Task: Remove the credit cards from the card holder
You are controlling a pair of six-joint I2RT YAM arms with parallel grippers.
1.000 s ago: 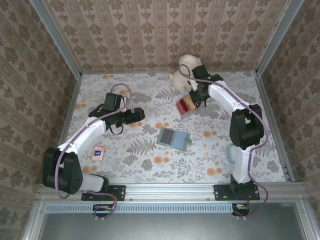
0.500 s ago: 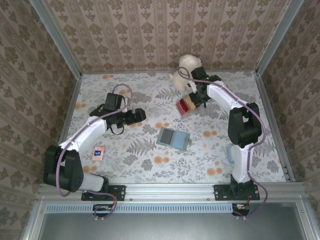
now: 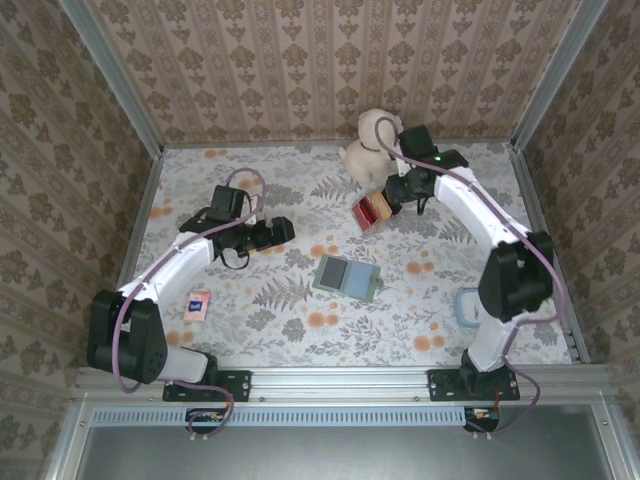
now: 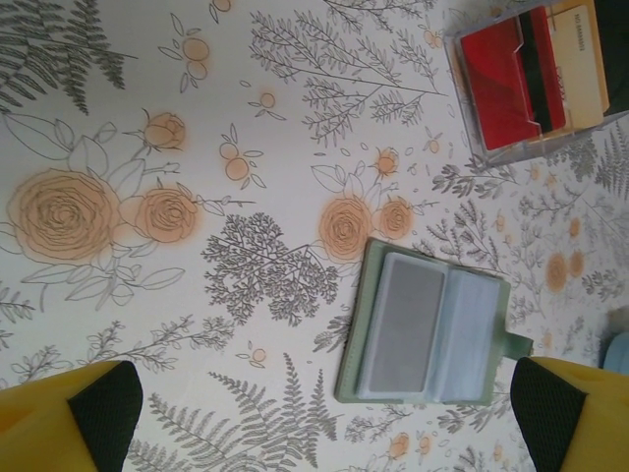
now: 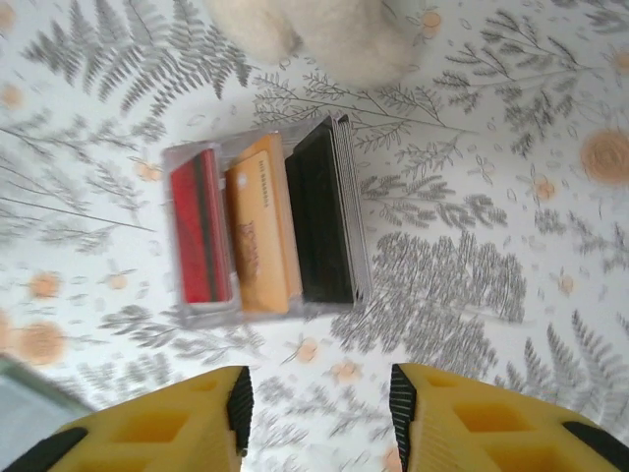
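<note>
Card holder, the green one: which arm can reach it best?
Probably left: the left gripper is open with the card holder in front of it, while the right gripper points at the striped box instead.

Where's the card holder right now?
In the top view the card holder lies open mid-table, on the near side of the clear card box; in the left wrist view it sits lower right.

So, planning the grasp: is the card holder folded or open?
Open: the card holder lies spread flat, its grey and pale blue inner panels facing up.
</note>
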